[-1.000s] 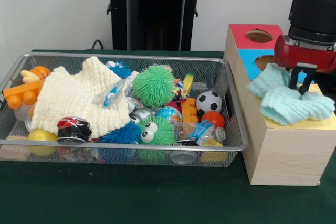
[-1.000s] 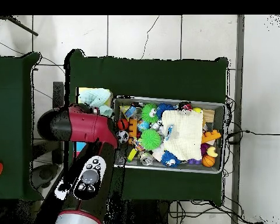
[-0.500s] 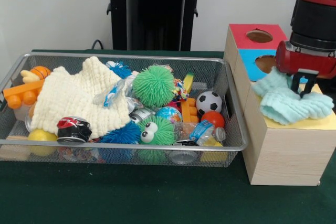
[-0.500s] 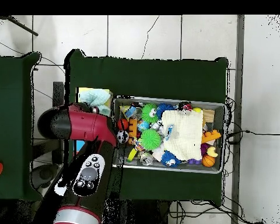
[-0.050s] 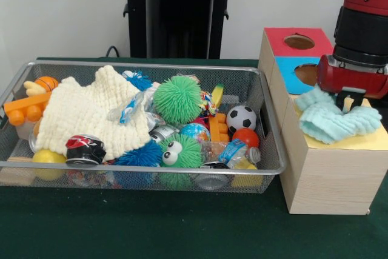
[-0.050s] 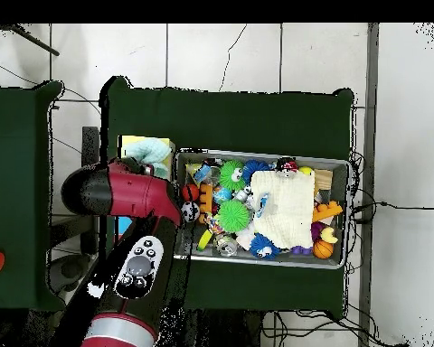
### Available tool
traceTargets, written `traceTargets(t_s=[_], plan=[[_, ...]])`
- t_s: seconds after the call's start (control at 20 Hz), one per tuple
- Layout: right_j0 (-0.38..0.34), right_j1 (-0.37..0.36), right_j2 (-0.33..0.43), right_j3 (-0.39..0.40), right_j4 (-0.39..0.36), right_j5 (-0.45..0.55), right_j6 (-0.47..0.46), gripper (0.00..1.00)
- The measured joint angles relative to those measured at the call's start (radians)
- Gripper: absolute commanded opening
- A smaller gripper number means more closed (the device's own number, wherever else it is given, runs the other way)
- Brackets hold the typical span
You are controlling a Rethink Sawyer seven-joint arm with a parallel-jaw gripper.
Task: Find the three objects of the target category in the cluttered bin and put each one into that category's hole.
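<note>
A light blue cloth [image 5: 330, 121] lies bunched on the yellow top [image 5: 376, 142] of the wooden sorting box [image 5: 330, 174], right of the bin. My gripper [image 5: 348, 99] touches the cloth's far part, open, its fingers apart and nothing held between them. In the overhead view the same blue cloth [image 6: 151, 149] peeks out beside the red arm [image 6: 121, 194], which hides the gripper. A cream knitted cloth [image 5: 91, 113] is spread over the left half of the wire mesh bin [image 5: 151, 168].
The box also has a red section with a hole [image 5: 299, 41] and a blue section with a hole [image 5: 305, 72]. The bin holds green spiky balls [image 5: 176, 99], a soccer ball [image 5: 241, 117], cans [image 5: 85, 148] and orange toys [image 5: 27, 104]. A black stand [image 5: 179, 10] rises behind the bin.
The gripper has come down a little and shifted over the box. The blue cloth has settled lower and flatter on the yellow top, still touched by the fingers.
</note>
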Motion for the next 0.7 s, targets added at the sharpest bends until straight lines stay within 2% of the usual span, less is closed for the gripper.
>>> traceTargets(t_s=[0.7], plan=[[0.000,0.009,0.000,0.000,0.000,-0.015,0.000,0.00]])
